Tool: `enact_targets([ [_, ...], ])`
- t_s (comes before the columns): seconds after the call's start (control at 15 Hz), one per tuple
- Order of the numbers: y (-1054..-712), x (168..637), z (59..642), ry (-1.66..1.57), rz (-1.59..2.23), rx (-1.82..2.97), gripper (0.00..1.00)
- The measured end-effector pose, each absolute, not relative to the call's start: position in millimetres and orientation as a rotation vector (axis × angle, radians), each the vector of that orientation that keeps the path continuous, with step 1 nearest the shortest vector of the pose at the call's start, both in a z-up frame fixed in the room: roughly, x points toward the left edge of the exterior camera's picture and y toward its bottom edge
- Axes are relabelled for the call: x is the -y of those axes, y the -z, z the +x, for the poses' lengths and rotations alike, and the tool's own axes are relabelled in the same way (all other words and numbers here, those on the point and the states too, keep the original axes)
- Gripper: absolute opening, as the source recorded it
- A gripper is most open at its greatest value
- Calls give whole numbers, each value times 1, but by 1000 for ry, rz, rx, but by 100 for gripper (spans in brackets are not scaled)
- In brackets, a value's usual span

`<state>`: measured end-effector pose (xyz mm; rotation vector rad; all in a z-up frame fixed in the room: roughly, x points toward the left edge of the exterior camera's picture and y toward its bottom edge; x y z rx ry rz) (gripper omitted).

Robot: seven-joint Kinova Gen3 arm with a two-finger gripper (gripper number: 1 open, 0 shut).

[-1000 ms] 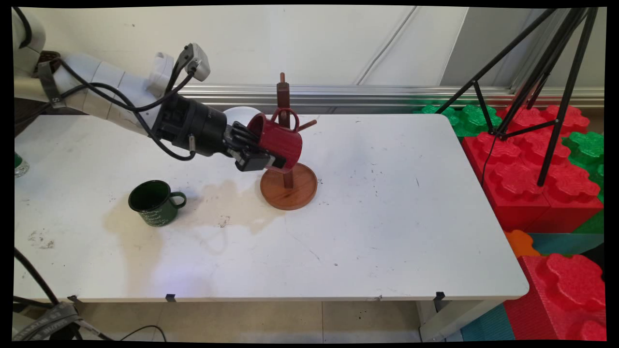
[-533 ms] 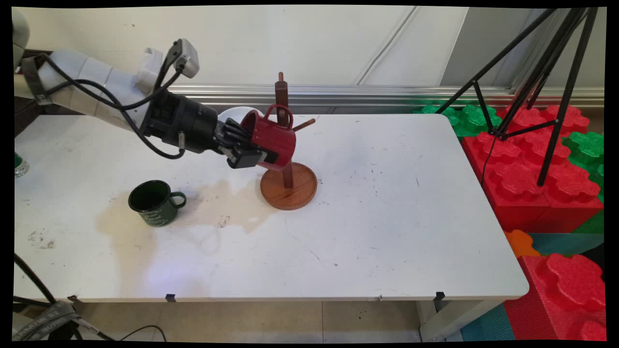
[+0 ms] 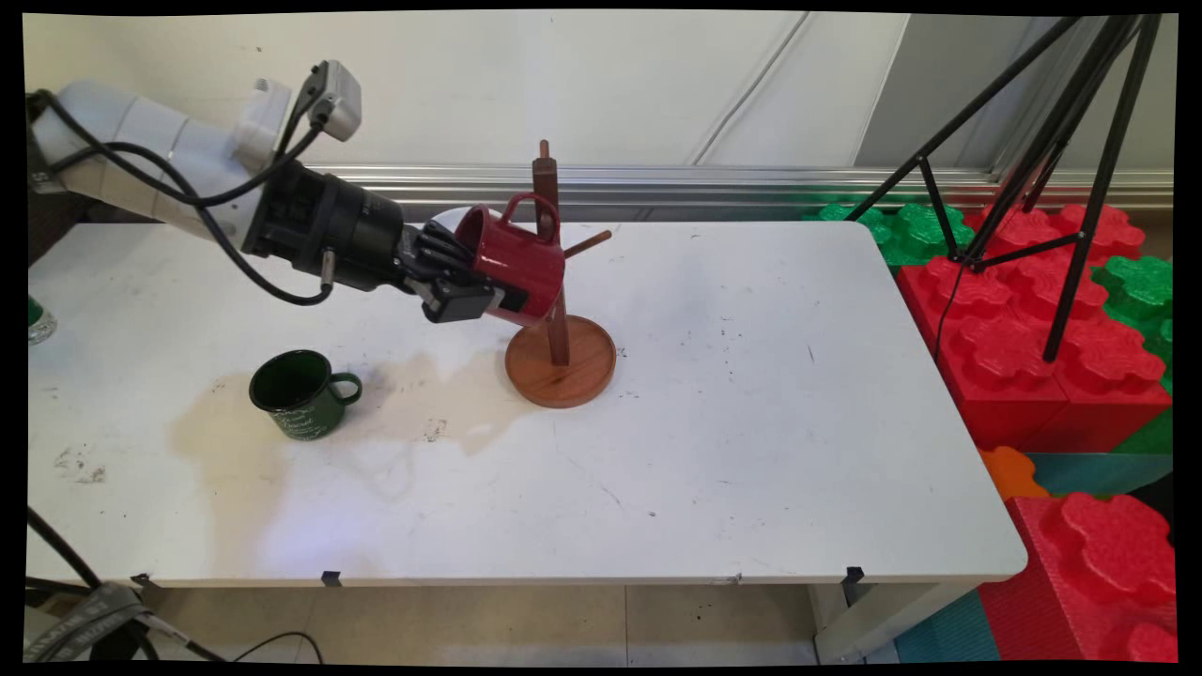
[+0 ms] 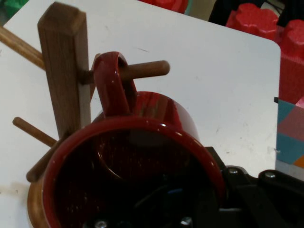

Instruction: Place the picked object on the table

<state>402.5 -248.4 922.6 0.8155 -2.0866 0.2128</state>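
My gripper [image 3: 498,284] is shut on the rim of a red mug [image 3: 521,268] and holds it tilted in the air, mouth toward the arm, against the post of a wooden mug tree [image 3: 556,349]. In the hand view the red mug [image 4: 142,161] fills the lower frame, with one finger inside it and the other outside, the gripper [image 4: 209,202] at its right wall. The mug's handle [image 4: 111,83] crosses a peg [image 4: 147,70] of the tree's post [image 4: 64,66]; I cannot tell whether the peg passes through the handle.
A dark green enamel mug [image 3: 299,394] stands upright on the white table [image 3: 751,422], left of the tree. A white round thing [image 3: 449,218] shows partly behind the gripper. A black tripod [image 3: 1052,141] and red and green foam blocks [image 3: 1024,319] stand off the table's right side.
The gripper has carried the red mug a little to the left and upward along the tree's post. The green mug and the tree have not moved.
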Motion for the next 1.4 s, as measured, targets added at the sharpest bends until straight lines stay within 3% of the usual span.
enact_targets([
  [1.4,-963,194,401,-135,535,2173,0],
])
